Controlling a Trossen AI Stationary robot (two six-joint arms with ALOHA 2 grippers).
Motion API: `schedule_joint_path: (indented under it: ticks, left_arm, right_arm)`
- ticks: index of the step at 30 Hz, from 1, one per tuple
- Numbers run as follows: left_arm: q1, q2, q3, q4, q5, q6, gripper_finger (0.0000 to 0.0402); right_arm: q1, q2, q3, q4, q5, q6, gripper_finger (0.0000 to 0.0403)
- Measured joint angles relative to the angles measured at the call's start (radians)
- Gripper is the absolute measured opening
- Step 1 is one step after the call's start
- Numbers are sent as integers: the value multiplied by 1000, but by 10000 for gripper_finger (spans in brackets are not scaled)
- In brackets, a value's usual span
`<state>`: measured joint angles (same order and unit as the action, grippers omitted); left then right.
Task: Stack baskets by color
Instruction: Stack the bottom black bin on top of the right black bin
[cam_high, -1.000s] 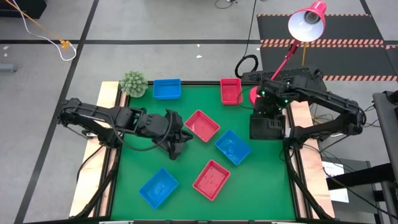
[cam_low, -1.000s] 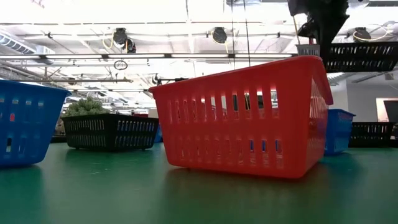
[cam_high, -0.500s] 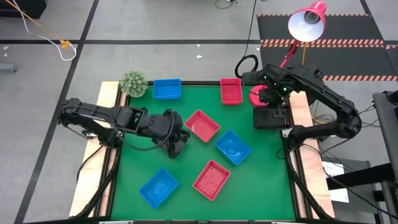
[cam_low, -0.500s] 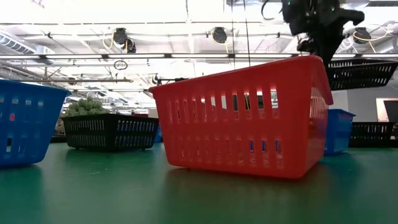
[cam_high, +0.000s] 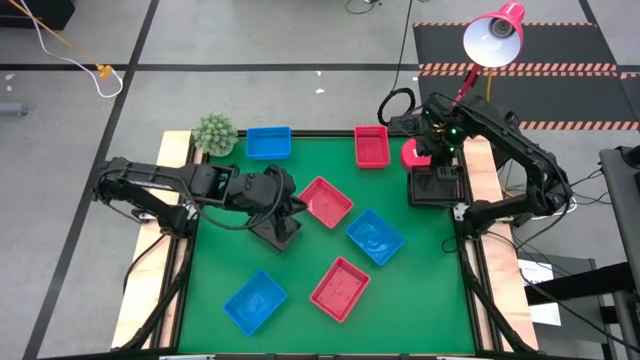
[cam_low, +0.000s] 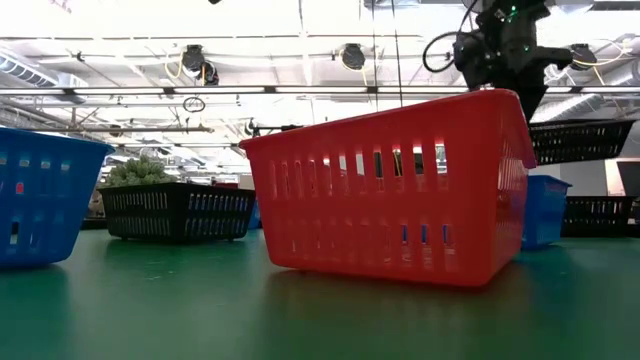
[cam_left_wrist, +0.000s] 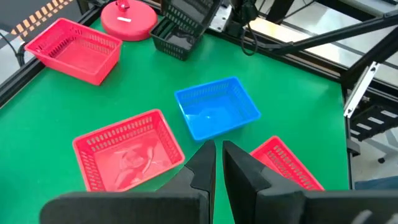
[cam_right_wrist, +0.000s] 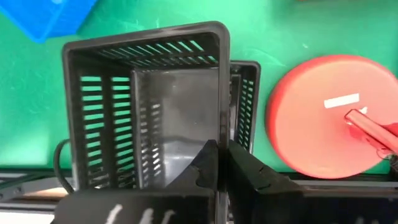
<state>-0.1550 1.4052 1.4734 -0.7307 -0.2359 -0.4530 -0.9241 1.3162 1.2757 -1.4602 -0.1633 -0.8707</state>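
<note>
Right hand sits at about 2 o'clock on the green surface, fingers pinched on the wall of a black basket. Right wrist view shows that basket tilted over a second black basket beside the red lamp base; from the high view they read as one dark block.

Left hand is at about 9 o'clock from centre, fingers nearly together. Left wrist view shows them closed with nothing between them.

Loose baskets in high view: blue basket at 11 o'clock next to the green plant ball, red basket at 1 o'clock, red and blue near centre, blue and red toward 6 o'clock.

Low view gives slatted sides: a red basket up close, a black one behind it.
</note>
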Motion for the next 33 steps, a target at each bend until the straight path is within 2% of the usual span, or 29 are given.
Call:
schedule_joint_path:
  ticks: [5, 17, 33]
  left_arm:
    - [5, 0, 0, 0, 0, 1, 31]
    - [18, 0, -1, 0, 1, 19, 31]
    - [45, 0, -1, 0, 2, 38, 31]
  right_arm:
    - [-36, 1, -67, 36, -78, -48, 6]
    - [-77, 1, -177, 141, -78, -61, 6]
    - [-106, 3, -183, 196, -83, -32, 6]
